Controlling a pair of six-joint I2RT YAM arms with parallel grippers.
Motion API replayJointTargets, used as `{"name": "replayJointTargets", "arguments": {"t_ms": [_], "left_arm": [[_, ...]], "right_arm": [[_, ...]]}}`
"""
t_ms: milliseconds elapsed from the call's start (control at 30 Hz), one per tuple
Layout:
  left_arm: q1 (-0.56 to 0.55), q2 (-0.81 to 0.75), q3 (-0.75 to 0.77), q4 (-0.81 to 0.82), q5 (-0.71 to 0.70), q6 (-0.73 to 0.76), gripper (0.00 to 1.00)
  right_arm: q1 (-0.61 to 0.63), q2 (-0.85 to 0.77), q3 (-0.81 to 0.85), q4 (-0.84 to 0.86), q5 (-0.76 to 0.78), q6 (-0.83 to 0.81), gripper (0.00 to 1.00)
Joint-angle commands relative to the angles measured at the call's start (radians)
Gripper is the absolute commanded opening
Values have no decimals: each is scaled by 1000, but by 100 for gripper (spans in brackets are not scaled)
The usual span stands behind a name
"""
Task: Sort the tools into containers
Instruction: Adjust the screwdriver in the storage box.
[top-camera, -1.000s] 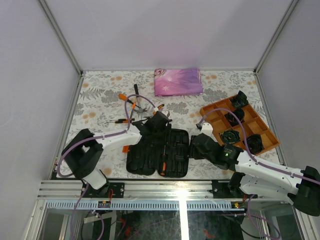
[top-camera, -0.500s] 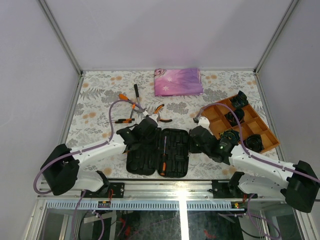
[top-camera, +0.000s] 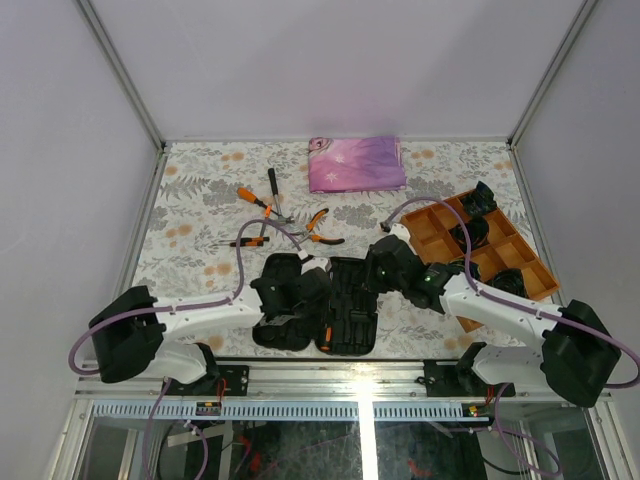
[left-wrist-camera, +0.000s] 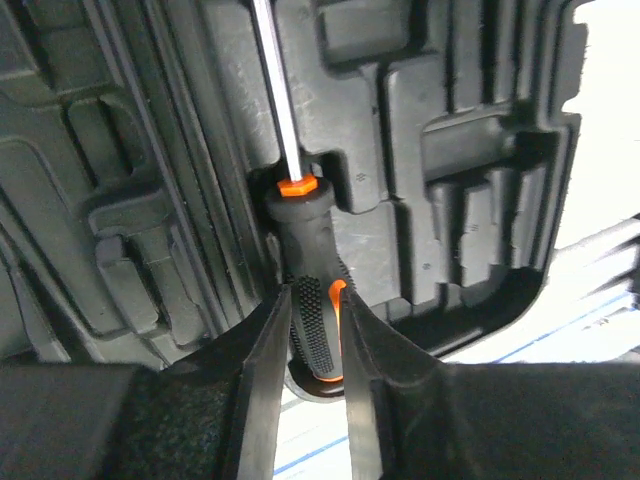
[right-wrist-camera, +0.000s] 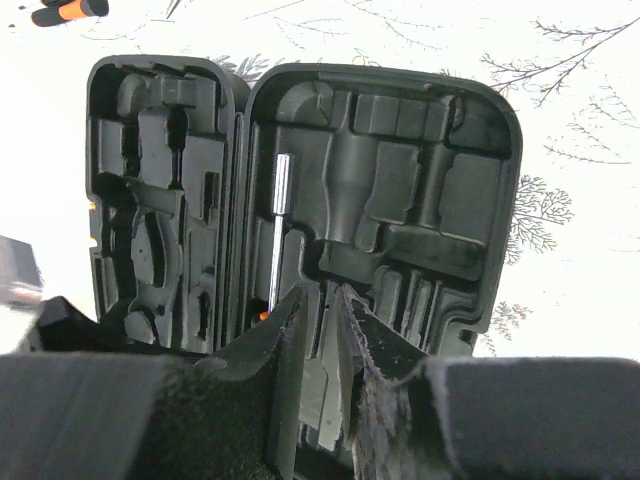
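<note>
The black tool case (top-camera: 352, 322) lies open at the near edge of the table, its moulded slots (right-wrist-camera: 400, 200) facing up. An orange-and-black screwdriver (left-wrist-camera: 305, 230) rests beside the hinge, its steel shaft (right-wrist-camera: 278, 230) pointing away. My left gripper (left-wrist-camera: 313, 320) is closing on its handle, at the case's near end (top-camera: 320, 315). My right gripper (right-wrist-camera: 322, 300) hovers over the case's right half (top-camera: 365, 283), its jaws a narrow gap apart with nothing between them. Loose behind the case lie orange pliers (top-camera: 252, 198), a hammer (top-camera: 272, 185), more pliers (top-camera: 320, 225) and a second screwdriver (top-camera: 245, 241).
An orange wooden tray (top-camera: 430, 225) holding black coiled bundles (top-camera: 510, 285) stands at the right, close to the right arm. A folded pink-purple cloth (top-camera: 357, 163) lies at the back. The table's near edge runs just below the case.
My left gripper has come from the case's far end to the screwdriver handle and narrowed onto it. My right gripper has moved left and away over the case, its jaws narrowing.
</note>
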Motion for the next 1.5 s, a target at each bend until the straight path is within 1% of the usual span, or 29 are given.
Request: {"name": "replayJointTargets", "arguments": {"t_ms": [0,267,500,700,933,1167,1467], "left_arm": [[-35,63,46,-83,-106,-59,23],[-74,124,73,-119,-138,-74,22],[-89,130,44,-140,-166,-115,19],[-91,98,-26,-63,-150,-136,18],[-91,84,-102,26,-116,-166,17],[-91,80,-164,110,-81,-181,18],[-90,114,-160,109,-74,-180,17]], "right_arm": [[-9,10,36,55,-27,23,25],[-11,45,51,57,-39,8,25],[-12,147,109,84,-83,-12,24],[-22,246,161,139,-125,7,19],[-32,347,228,131,-139,14,16],[-34,398,266,90,-142,2,15],[-35,408,280,15,-93,-19,15]]}}
